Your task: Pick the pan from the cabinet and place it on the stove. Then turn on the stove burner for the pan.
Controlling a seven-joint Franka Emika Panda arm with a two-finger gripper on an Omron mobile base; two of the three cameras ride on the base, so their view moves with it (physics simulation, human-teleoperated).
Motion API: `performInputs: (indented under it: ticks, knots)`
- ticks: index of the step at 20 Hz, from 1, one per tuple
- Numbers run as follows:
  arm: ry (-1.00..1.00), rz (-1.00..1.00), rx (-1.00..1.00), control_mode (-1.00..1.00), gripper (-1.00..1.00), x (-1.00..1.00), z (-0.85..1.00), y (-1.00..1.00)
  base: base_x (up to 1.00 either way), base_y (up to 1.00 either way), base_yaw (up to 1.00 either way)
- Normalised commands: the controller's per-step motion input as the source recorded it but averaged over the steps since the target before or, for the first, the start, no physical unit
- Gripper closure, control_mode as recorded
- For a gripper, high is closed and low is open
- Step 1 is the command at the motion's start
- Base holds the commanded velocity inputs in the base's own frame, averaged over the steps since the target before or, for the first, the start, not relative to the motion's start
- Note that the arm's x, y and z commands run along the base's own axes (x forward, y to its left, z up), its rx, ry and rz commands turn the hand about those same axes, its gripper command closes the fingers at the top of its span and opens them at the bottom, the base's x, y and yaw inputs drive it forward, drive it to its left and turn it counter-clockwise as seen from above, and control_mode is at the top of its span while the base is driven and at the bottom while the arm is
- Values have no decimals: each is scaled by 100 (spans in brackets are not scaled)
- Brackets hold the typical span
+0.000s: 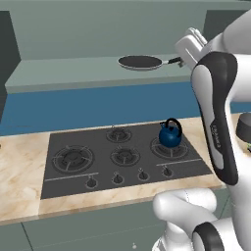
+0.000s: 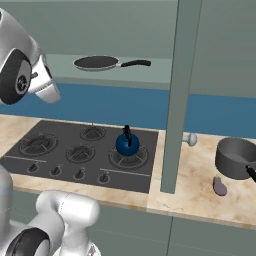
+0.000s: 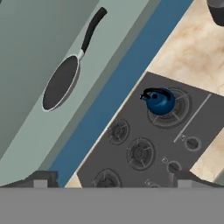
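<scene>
While the arm stands tall over the counter, the pan [image 1: 140, 62] lies flat on the open cabinet [image 1: 73, 71] shelf above the blue backsplash, black handle pointing right, nothing touching it. From the hand view the pan [image 3: 61, 82] sits well up and away from the gripper [image 3: 113, 178], whose two dark fingertips stand wide apart at the bottom with nothing between them. Down below, the stove [image 1: 125, 158] is set into the pale marbled counter [image 2: 195, 187], and its large left stove burner [image 1: 73, 158] is bare. A blue kettle [image 1: 170, 134] sits on the right-hand burner. Over in the right base view, the cabinet door [image 2: 179, 95] hangs open edge-on, and past it a dark-grey pot [image 2: 236, 157] rests on the counter with a small eggplant [image 2: 219, 186] just beside it.
</scene>
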Motion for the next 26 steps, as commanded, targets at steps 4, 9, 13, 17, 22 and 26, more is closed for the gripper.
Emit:
performInputs:
  ticks: [4,9,13,17,22,26]
  knots:
    - [-9,0,-9,-100,-100,27,4,-64,0,0,0]
    - [-6,-1,-12,-100,-100,33,3,-46,0,0,0]
    - [-6,0,-10,-100,-100,40,1,-41,0,0,0]
    - [-4,0,-9,-100,-100,44,0,-34,0,0,0]
    - [-1,-7,-8,-100,-100,45,0,-19,0,0,0]
    - [0,-10,-8,-100,-100,41,0,-2,0,0,0]
